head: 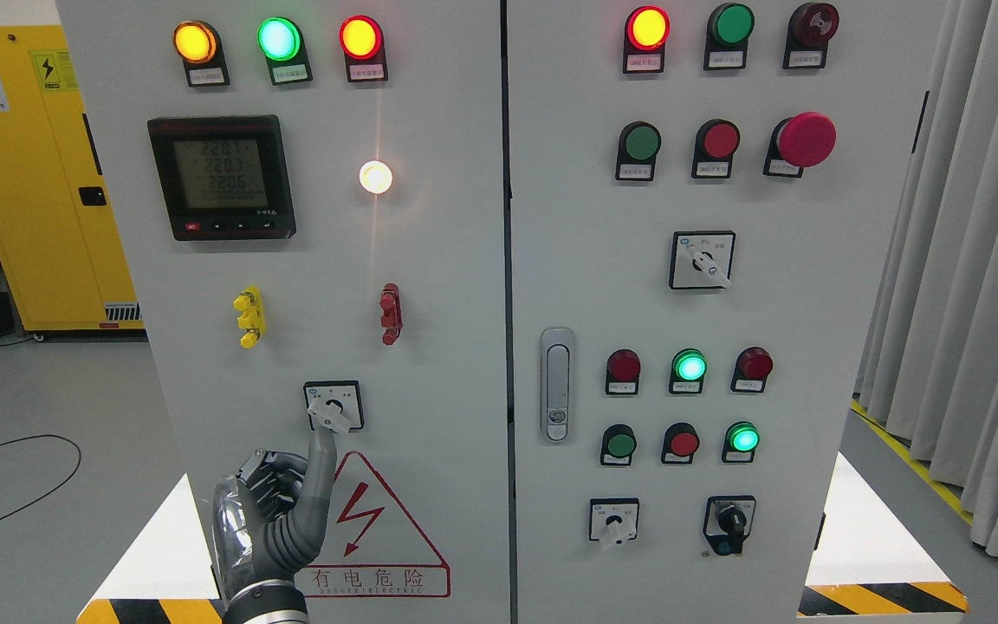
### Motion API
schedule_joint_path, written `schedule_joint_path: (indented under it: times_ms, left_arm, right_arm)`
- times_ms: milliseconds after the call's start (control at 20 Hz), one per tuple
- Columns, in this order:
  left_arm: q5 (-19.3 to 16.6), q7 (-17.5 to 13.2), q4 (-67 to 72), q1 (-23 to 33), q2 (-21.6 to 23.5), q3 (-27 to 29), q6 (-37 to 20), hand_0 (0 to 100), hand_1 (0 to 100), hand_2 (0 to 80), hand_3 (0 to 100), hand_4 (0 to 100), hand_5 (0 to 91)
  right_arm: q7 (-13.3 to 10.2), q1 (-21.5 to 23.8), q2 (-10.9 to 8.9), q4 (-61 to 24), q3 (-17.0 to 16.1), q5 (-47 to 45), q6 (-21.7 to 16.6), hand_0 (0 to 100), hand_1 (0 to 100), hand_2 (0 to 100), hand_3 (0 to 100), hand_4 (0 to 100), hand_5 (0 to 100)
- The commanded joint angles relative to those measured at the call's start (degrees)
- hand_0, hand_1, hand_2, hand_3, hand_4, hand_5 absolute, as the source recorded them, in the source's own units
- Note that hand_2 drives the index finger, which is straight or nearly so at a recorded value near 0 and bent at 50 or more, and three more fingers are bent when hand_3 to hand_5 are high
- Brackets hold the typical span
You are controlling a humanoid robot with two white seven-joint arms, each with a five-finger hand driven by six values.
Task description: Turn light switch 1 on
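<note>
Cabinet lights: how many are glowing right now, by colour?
Green lights: 3
Red lights: 2
Amber light: 1
White light: 1
Total: 7

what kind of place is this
Probably an industrial electrical room or a training lab. A grey control cabinet carries indicator lamps, a digital meter, rotary switches and an electric-hazard triangle; a yellow safety cabinet stands behind. The left hand reaches a rotary switch.
</note>
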Motion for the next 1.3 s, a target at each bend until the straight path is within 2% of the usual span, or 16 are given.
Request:
schedule_joint_path:
  times_ms: [0,200,350,450,550,650,800,900,1100,1250]
  left_arm:
    - [0.47,-0.36,-2.56,7.43,1.35,0.03,-4.76,13,44,67.6,97,90,79.8]
    - [3.28,-1.41,-2.39,14.37,2.05,0.82,-10.29,14,43,65.9,96,91,82.1]
    - [6.61,-3.78,-1.86,20.52,3.02,1.09,-17.06,14,41,65.0,96,93,80.7]
    - [8.63,-5.1,-0.64,23.6,3.63,2.57,-17.95,15,39,62.8,96,94,82.1]
    - [9.34,-7.46,1.38,27.03,4.42,4.07,-19.0,15,38,59.8,95,93,77.9]
    - [10.57,-10.36,4.89,29.93,5.39,5.39,-23.9,16,36,56.1,92,89,73.5]
    - [13.2,-15.63,11.82,32.83,6.53,6.62,-33.39,17,32,48.4,79,76,48.2]
    - [14.79,-17.92,16.92,34.77,7.67,6.62,-37.01,17,31,45.7,76,73,44.5]
    - [16.55,-21.79,30.62,37.06,9.17,6.54,-37.73,17,30,42.9,74,70,41.7]
    - [16.38,-22.59,43.54,37.68,9.44,6.27,-37.9,16,29,39.0,72,66,36.6]
  right_arm:
    - [0.03,0.0,0.0,0.0,0.0,0.0,0.02,0,50,4,0,0,0]
    - [0.03,0.0,0.0,0.0,0.0,0.0,0.02,0,50,4,0,0,0]
    - [0.03,0.0,0.0,0.0,0.0,0.0,0.02,0,50,4,0,0,0]
    - [0.03,0.0,0.0,0.0,0.0,0.0,0.02,0,50,4,0,0,0]
    - [0.03,0.0,0.0,0.0,0.0,0.0,0.02,0,50,4,0,0,0]
    - [0.03,0.0,0.0,0.0,0.0,0.0,0.02,0,50,4,0,0,0]
    - [0.03,0.0,0.0,0.0,0.0,0.0,0.02,0,50,4,0,0,0]
    - [0.03,0.0,0.0,0.0,0.0,0.0,0.02,0,50,4,0,0,0]
    - [0.03,0.0,0.0,0.0,0.0,0.0,0.02,0,50,4,0,0,0]
    - [0.03,0.0,0.0,0.0,0.0,0.0,0.02,0,50,4,0,0,0]
